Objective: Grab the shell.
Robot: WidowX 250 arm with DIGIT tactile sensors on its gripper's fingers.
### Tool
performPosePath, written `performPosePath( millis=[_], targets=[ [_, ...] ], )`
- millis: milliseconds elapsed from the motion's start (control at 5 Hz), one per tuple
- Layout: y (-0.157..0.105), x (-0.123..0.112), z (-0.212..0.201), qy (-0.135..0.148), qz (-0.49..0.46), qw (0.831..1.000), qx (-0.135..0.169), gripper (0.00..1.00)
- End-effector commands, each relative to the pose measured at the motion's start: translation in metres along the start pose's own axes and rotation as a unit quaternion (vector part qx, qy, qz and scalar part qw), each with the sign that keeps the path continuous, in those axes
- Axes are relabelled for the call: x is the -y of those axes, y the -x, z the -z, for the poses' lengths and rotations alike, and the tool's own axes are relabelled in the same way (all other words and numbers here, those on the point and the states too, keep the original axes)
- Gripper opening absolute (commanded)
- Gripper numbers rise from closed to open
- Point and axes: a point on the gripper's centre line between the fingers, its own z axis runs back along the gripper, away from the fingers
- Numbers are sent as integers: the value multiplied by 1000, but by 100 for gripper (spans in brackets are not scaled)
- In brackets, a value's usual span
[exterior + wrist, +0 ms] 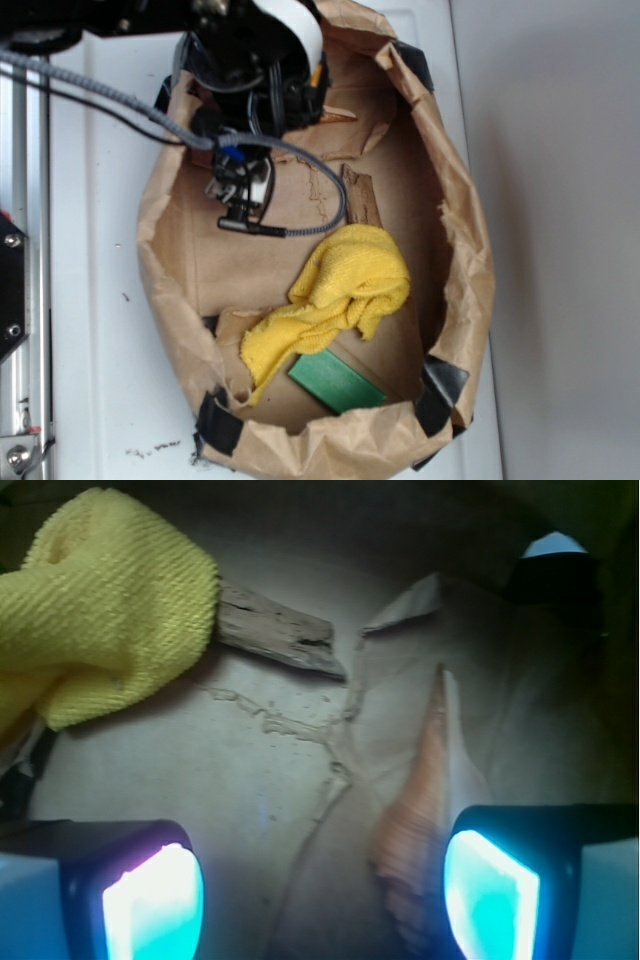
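Observation:
In the wrist view the shell (pixel 425 795) lies on the brown paper, orange-tan and ribbed, its long pointed tip aimed away from me. It sits just inside my right finger (pixel 495 895), far from the left finger (pixel 150 905). My gripper (pixel 322 900) is open, with a wide gap and nothing clamped. In the exterior view my gripper (pixel 243 205) hangs low inside the paper bag (pixel 160 260) at its upper left; the shell is hidden under the arm there.
A yellow cloth (pixel 340 290) lies in the bag's middle, also at upper left of the wrist view (pixel 95 600). A dark wood chip (pixel 275 632) lies beside it (pixel 360 195). A green card (pixel 335 382) rests near the bag's front. Crumpled bag walls surround everything.

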Motion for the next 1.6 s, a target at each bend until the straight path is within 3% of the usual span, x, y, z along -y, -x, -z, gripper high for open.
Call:
performPosePath(
  millis=[0,400,600,800,1400],
  targets=[
    [-21,-22,10,-33,-32,999,-3,100],
    [-36,-18,36,-64,-22,997,-28,100],
    [-37,-16,41,-71,-22,997,-32,88],
    [-35,-17,39,-73,-32,997,-25,0],
    [-26,-14,34,-86,-32,996,-8,0]
  ],
)
